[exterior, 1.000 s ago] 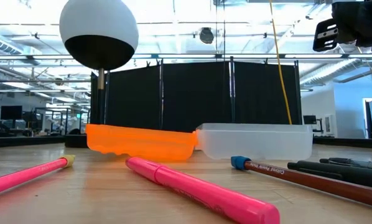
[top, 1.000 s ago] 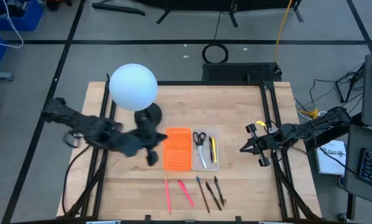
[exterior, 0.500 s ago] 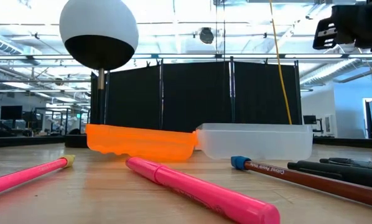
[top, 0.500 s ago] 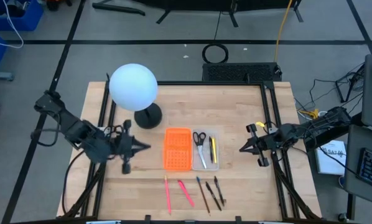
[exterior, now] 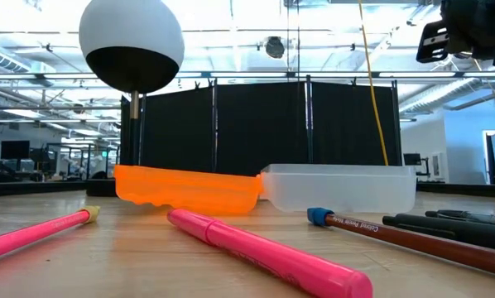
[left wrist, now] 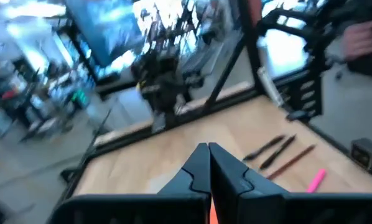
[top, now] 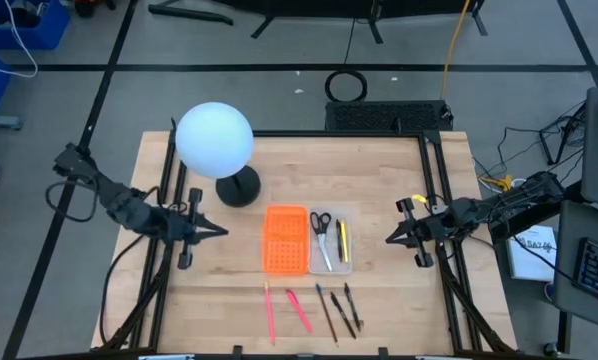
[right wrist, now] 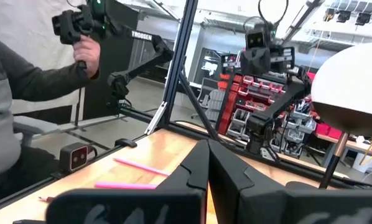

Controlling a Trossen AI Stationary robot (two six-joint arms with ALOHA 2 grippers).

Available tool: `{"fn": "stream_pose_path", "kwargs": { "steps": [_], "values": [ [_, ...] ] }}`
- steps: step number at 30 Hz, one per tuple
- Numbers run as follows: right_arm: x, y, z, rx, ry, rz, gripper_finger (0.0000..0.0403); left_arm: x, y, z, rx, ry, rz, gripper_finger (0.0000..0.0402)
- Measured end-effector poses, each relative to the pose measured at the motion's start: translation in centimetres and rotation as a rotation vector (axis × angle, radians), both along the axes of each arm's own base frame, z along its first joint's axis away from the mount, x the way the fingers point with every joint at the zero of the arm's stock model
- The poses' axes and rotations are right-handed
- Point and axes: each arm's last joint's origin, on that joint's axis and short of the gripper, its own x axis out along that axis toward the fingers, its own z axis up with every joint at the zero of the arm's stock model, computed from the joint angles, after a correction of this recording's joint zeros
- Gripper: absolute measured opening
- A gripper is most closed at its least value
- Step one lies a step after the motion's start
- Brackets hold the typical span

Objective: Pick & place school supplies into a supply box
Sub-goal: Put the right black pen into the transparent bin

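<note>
The supply box sits mid-table: its orange gridded panel (top: 286,240) is joined to the clear tray (top: 331,262). In the tray lie black-handled scissors (top: 320,222), a yellow pencil (top: 342,241) and a thin pen. Two pink pens (top: 270,312) (top: 299,310) and one brown pencil and two black pens lie flat on the table near its near edge. My left gripper (top: 217,231) is shut and empty, left of the orange panel and pointing at it. My right gripper (top: 389,240) hovers shut and empty right of the tray.
A white globe lamp (top: 214,140) stands on its dark round base (top: 239,187) at the far left of the table. Black frame rails (top: 169,200) run along the table's left and right sides. In the right wrist view a person (right wrist: 24,81) holds a controller beyond the table.
My left gripper has drawn back from beside the orange panel toward the table's left edge, and its arm has swung out over the left rail. The box and the supplies have not moved.
</note>
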Motion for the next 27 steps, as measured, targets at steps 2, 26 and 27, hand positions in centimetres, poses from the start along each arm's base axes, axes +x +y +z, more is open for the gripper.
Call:
{"fn": "stream_pose_path", "kwargs": {
  "steps": [2,26,27],
  "values": [
    [0.0,0.0,0.0,0.002,0.002,0.000,0.0000,-0.3,0.4,-1.9,-0.014,-0.055,-0.050,0.0004],
    [0.5,-0.7,-0.4,0.246,0.098,-0.248,0.0000,-4.6,2.8,-8.8,-0.043,-0.332,0.091,0.0003],
    [0.5,-0.7,-0.5,0.244,0.105,-0.249,0.0000,-4.5,2.9,-8.8,-0.042,-0.345,0.087,0.0004]
  ]
}}
